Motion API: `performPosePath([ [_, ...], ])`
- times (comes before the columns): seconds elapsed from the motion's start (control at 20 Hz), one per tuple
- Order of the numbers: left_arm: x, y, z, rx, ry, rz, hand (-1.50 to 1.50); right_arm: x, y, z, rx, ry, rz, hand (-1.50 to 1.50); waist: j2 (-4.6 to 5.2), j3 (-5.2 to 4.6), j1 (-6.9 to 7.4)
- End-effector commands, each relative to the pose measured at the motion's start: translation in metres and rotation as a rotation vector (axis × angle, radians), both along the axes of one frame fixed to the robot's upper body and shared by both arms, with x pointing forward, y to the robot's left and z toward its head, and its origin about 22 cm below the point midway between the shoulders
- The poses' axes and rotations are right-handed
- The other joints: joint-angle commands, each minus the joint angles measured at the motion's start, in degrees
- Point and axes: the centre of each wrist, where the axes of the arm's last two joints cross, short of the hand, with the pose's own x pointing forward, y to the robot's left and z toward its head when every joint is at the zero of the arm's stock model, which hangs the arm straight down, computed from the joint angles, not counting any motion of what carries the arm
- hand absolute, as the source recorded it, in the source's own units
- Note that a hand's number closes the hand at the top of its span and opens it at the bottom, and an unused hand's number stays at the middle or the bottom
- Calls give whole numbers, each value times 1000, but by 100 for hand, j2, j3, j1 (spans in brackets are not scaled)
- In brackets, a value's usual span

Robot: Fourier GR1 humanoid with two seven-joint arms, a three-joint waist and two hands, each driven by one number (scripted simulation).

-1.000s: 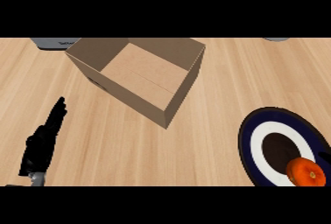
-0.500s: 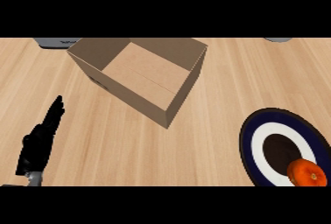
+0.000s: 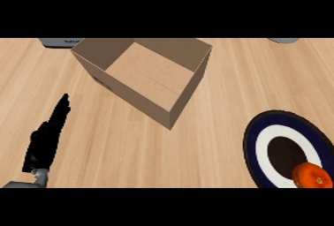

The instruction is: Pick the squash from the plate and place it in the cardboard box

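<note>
On the wooden desk (image 3: 215, 97) stands an open cardboard box (image 3: 146, 73), near the top of the head view and a little left of the middle. Its walls stand up and the brown inside bottom is visible.

At the lower right there is a round plate (image 3: 277, 143) with a dark blue rim, a white ring and a dark middle. It is partly cut by the right edge of the view. The orange squash (image 3: 313, 175) lies on the plate, at its lower right part, touching the dark middle and the white ring. The squash is well apart from the box.

The left robot hand (image 3: 44, 139) shows at the lower left, resting over the desk with the fingers straight and together, pointing up toward the box. It holds nothing and it does not touch the box. A bit of the grey forearm (image 3: 29, 182) comes in below it.

The right robot hand is not in the view.

At the top edge, two grey things are partly visible, one at the left (image 3: 60, 42) behind the box and one at the right (image 3: 284, 40); I cannot tell what they are.
</note>
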Motion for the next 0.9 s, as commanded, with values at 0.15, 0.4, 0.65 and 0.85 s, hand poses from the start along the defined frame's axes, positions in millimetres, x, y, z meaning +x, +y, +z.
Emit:
performPosePath([
  [0.15,-10,3,0,5,-1,-1,0,4,23,10,-51,69,-47,-150,-12,8,-2],
  [0.4,-1,-9,-5,2,-2,-3,0,8,41,0,-79,116,-77,-150,-6,7,-5],
  [0.65,16,-5,4,4,-9,9,0,7,23,-49,-56,135,-84,-150,-4,11,-15],
  [0.85,1,17,13,-7,-1,-8,0,9,11,-35,-52,123,-73,-150,-10,11,-13],
])
